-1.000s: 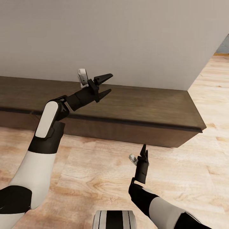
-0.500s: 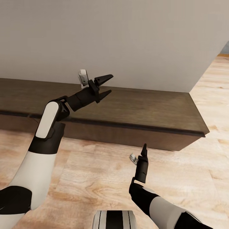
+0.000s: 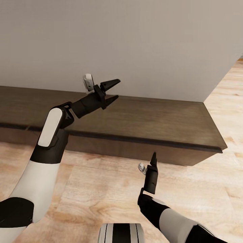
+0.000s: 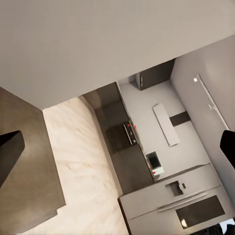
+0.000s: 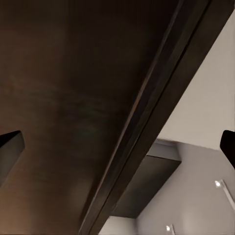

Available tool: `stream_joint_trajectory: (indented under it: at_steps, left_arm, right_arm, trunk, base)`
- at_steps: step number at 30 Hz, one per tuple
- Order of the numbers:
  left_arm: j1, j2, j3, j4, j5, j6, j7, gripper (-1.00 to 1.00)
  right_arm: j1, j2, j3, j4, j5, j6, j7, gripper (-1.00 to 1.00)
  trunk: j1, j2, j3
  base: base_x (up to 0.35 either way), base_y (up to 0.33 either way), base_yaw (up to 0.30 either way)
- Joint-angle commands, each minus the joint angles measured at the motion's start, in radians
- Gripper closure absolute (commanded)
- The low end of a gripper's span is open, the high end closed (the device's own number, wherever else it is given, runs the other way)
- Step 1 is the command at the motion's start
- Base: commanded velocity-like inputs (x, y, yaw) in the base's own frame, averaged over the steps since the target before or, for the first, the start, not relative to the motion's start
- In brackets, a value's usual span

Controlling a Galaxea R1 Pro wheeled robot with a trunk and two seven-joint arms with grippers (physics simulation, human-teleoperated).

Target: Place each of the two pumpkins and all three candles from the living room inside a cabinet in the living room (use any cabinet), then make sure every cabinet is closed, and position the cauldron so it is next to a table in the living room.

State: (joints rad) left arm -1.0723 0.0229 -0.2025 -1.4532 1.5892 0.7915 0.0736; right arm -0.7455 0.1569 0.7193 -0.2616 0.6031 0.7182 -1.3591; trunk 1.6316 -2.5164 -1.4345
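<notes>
Directly ahead, the long dark cabinet (image 3: 141, 121) runs left to right against the far wall, its front shut, with the left gripper (image 3: 112, 89) over its top, jaws wide, and the right gripper (image 3: 153, 158) nearer its front, jaws' state unclear.

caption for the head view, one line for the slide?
Both open black grippers, left raised, right low, empty before the long dark brown wooden cabinet along a grey wall.
</notes>
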Motion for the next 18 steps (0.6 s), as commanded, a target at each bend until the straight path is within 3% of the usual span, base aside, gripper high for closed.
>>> stream_joint_trajectory:
  at_steps: [1,9,18]
  left_arm:
    - [0.000,0.000,0.000,0.000,0.000,0.000,0.000,-1.00]
    - [0.000,0.000,0.000,-0.001,0.000,0.000,0.000,-1.00]
    - [0.000,0.000,0.000,-0.001,0.000,0.000,0.001,-1.00]
  right_arm:
    - [0.000,-0.001,0.000,0.000,0.001,0.000,0.000,-1.00]
    - [0.000,-0.004,0.000,-0.001,0.001,0.000,0.000,-1.00]
    - [0.000,-0.005,0.000,0.000,0.000,-0.002,0.005,-1.00]
  trunk:
    - [0.000,0.000,0.000]
    - [0.000,0.000,0.000]
    - [0.000,0.000,0.000]
  base:
    - [0.133,0.000,0.000]
    - [0.019,0.000,0.000]
    - [0.109,0.000,0.000]
